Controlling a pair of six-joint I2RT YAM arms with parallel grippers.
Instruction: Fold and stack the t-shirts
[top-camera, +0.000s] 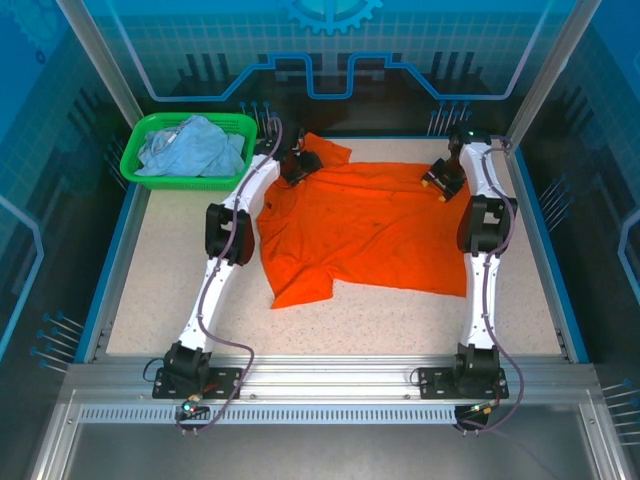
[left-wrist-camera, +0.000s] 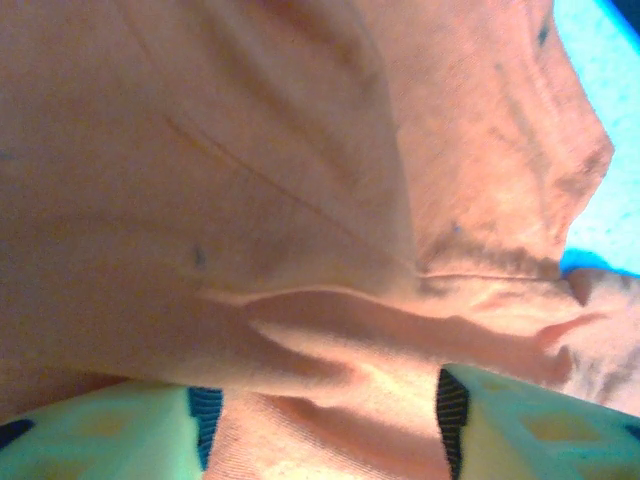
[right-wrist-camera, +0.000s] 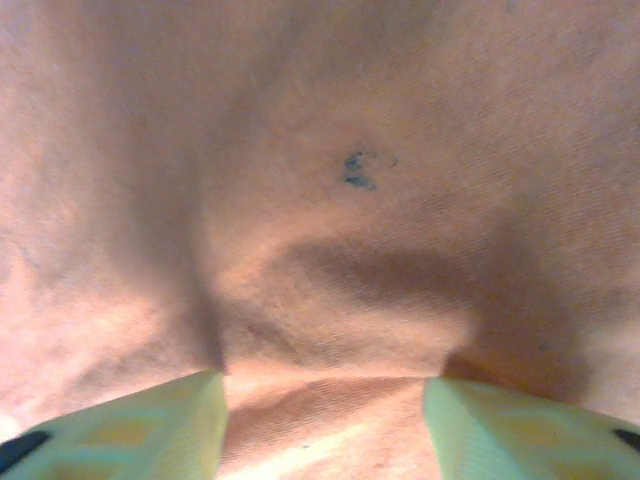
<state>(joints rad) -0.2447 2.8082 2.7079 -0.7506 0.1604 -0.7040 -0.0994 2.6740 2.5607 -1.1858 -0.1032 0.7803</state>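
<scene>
Moving left gripper (top-camera: 299, 166) and right gripper (top-camera: 441, 181), both opening, over far edge of orange shirt (top-camera: 360, 230), one at each end.

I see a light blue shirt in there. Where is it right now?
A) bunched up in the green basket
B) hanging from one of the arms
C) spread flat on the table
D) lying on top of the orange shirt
A: the pale blue shirt lies crumpled inside the green basket at the far left corner, apart from the orange shirt spread on the table.
</scene>
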